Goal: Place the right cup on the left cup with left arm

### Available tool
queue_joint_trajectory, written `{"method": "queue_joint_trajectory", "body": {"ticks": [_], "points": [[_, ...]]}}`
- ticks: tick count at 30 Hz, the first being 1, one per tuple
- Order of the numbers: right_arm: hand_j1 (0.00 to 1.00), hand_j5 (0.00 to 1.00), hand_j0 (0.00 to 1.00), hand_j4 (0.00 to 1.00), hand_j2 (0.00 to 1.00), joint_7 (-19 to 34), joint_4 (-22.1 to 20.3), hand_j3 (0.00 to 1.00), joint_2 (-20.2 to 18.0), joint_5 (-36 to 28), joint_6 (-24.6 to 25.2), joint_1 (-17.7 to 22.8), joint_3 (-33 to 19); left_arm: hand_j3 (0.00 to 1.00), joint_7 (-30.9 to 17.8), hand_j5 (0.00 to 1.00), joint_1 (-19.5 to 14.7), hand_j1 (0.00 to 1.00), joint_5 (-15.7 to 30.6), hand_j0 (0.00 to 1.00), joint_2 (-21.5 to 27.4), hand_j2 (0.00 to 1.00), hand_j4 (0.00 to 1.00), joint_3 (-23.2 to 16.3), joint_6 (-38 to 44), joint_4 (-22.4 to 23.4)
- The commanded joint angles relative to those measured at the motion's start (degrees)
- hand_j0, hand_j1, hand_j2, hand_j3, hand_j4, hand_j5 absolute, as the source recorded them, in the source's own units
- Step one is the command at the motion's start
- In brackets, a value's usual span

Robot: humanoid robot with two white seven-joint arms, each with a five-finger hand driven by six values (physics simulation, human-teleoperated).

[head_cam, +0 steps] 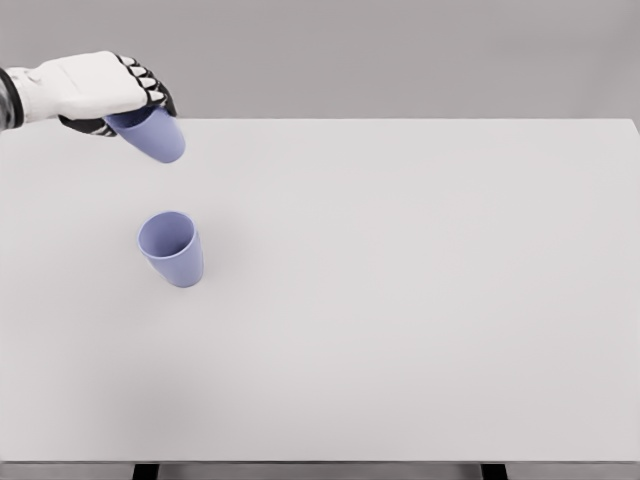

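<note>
Lavender cup (171, 248) stands empty on table (400, 300); left hand (95, 90) clasps second cup (155, 135), tilted.

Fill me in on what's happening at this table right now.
The robot's left hand grips a lavender cup, holding it tilted in the air near the far left of the white table. A second lavender cup stands upright on the table in front of it, untouched. The held cup is not yet over the standing one. The right arm is out of view.
</note>
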Motion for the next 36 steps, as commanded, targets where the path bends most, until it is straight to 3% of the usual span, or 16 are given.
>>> {"method": "queue_joint_trajectory", "body": {"ticks": [1,8,16,24,33,36], "points": [[1.00,1.00,1.00,1.00,1.00,0.0,0.0,1.00,0.0,0.0,0.0,0.0,0.0,0.73,0.0,0.73,0.3,0.73,1.3,0.73,1.5,0.73,0.73,0.1,0.2,-1.7],[1.00,1.00,1.00,1.00,1.00,0.0,0.0,1.00,0.0,0.0,0.0,0.0,-0.1,0.73,0.0,0.73,3.3,0.73,4.0,0.73,7.2,0.73,0.73,2.1,0.2,-9.4],[1.00,1.00,1.00,1.00,1.00,0.0,0.0,1.00,0.0,0.0,0.0,0.0,0.0,0.73,0.0,0.73,3.9,0.73,7.1,0.73,11.1,0.73,0.73,2.1,0.2,-12.4],[1.00,1.00,1.00,1.00,1.00,0.0,0.0,1.00,0.0,0.0,0.0,0.0,0.0,0.74,0.0,0.74,6.3,0.74,11.5,0.74,16.1,0.74,0.74,2.2,0.2,-21.1],[1.00,1.00,1.00,1.00,1.00,0.1,0.0,1.00,0.0,0.0,0.0,0.0,0.0,0.74,0.0,0.74,8.4,0.74,11.6,0.74,18.5,0.74,0.74,2.2,0.2,-23.4],[1.00,1.00,1.00,1.00,1.00,0.1,0.0,1.00,0.0,0.0,0.0,0.0,0.0,0.73,0.0,0.73,8.4,0.73,12.5,0.73,19.0,0.73,0.73,5.0,0.2,-23.3]]}}
